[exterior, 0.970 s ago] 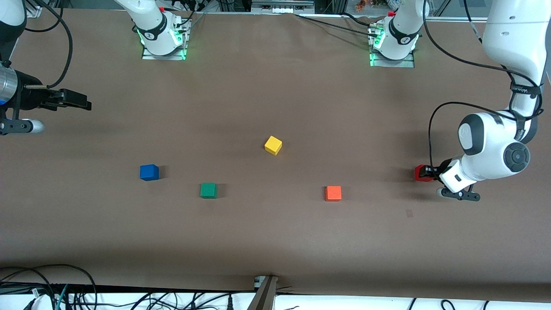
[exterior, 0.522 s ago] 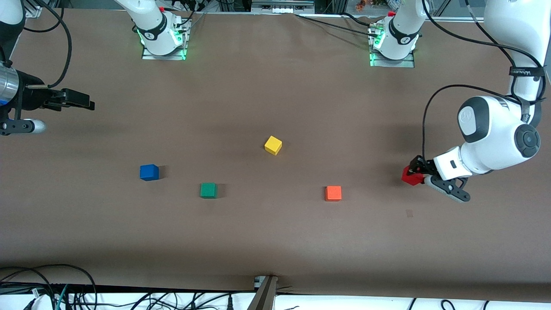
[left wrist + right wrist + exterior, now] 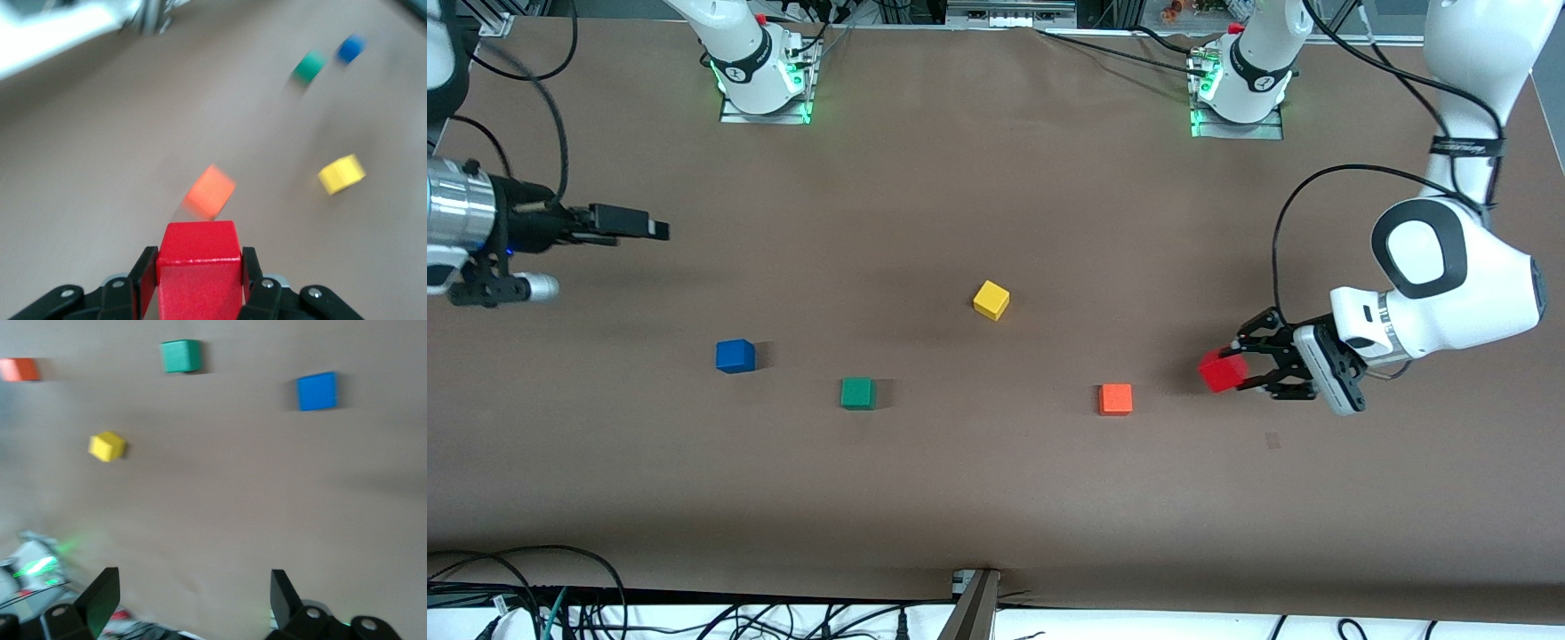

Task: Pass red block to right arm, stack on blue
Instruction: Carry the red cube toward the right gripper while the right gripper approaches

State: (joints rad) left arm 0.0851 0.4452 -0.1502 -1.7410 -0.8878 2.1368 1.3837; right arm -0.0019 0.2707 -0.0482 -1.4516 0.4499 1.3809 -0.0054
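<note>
The left gripper (image 3: 1240,371) is holding the red block (image 3: 1223,371) w/ its jaws clamped on two opposite sides, up in the air over the table (image 3: 996,498) toward the left arm's end, near the orange block (image 3: 1115,398). In the left wrist view the red block (image 3: 199,270) is sitting squarely between the black fingers (image 3: 144,279), w/ the orange block (image 3: 210,191) just ahead on the table, then the yellow block (image 3: 341,174), the green block (image 3: 308,65) and the blue block (image 3: 350,48) well apart from it. The right gripper (image 3: 654,229) is hovering over the table at the right arm's end, jaws standing wide & holding nothing; its fingers (image 3: 99,600) are showing spread in the right wrist view, w/ the blue block (image 3: 317,391) resting on the table ahead of them. The blue block (image 3: 735,356) is sitting alone on the table toward the right arm's end, beside the green block (image 3: 857,392), which is a bit nearer the front camera. The yellow block (image 3: 991,300) is lying about mid-table, farther from the front camera than the green & orange ones.
</note>
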